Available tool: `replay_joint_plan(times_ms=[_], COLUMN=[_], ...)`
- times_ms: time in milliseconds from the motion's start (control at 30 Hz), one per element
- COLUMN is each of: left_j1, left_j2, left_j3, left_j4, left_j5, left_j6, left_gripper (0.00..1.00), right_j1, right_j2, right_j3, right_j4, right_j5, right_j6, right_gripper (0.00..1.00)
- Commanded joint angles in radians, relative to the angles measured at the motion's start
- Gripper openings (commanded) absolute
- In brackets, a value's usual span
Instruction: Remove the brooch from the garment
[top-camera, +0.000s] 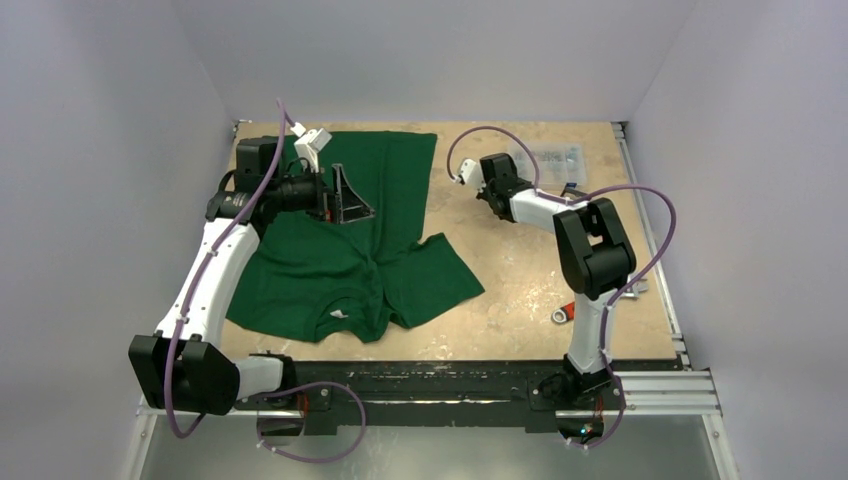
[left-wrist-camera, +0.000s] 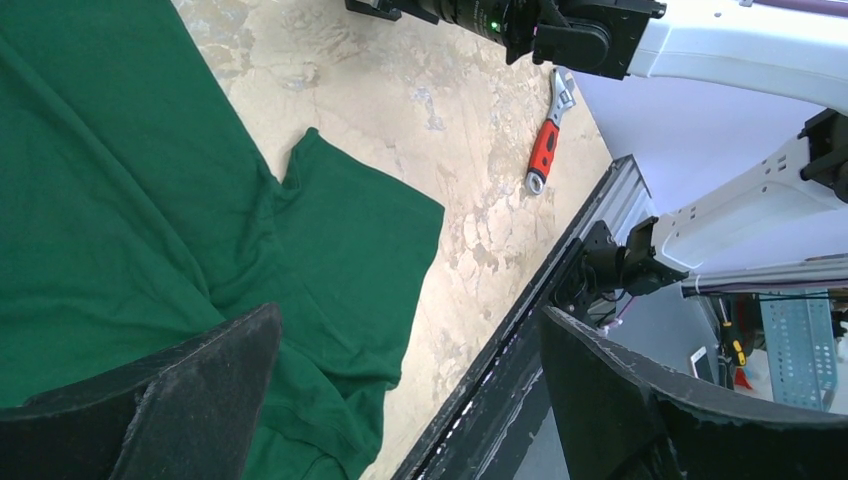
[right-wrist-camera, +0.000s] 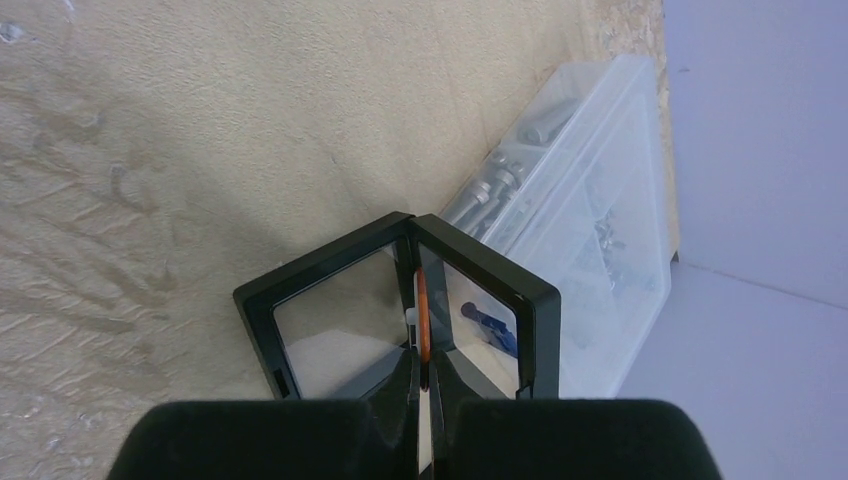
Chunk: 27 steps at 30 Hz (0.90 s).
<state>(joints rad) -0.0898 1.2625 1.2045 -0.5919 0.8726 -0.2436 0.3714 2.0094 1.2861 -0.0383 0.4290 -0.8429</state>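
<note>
Garment (top-camera: 310, 265): brooch not visible, removal unconfirmed | left gripper (top-camera: 348, 200) upper left, jaws spread | right gripper (right-wrist-camera: 415, 240) jaws pressed together

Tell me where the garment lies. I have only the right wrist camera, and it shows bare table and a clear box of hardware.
Observer: The garment lies spread on the left half of the table, its neck toward the arm bases.
Operator: Report the left gripper.
Observer: The left gripper is above the garment's far part, fingers wide apart with nothing between them. It does not touch the cloth.
</note>
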Motion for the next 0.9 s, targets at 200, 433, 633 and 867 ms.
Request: replay_joint_plan(times_ms=[200, 433, 633, 867], left_j1=[0.004, 0.004, 0.004, 0.004], left_j2=[-0.003, -0.001, 0.005, 0.002], left_j3=[0.021, 0.023, 0.023, 0.020], left_j4=[0.035, 0.038, 0.040, 0.040], left_j5=[0.020, 0.023, 0.028, 0.032], left_j6=[-0.007, -0.008, -0.009, -0.011], left_gripper=[1.00, 1.00, 1.00, 1.00], right_j1=[-0.008, -0.009, -0.008, -0.009], right_j2=[0.019, 0.020, 0.004, -0.026], right_j3=[0.023, 0.025, 0.041, 0.057], right_j4=[-0.007, -0.035, -0.077, -0.122], right_j5=[-0.023, -0.046, -0.070, -0.087], right_j6=[-0.001, 0.008, 0.040, 0.072], right_gripper=[0.04, 0.14, 0.24, 0.36])
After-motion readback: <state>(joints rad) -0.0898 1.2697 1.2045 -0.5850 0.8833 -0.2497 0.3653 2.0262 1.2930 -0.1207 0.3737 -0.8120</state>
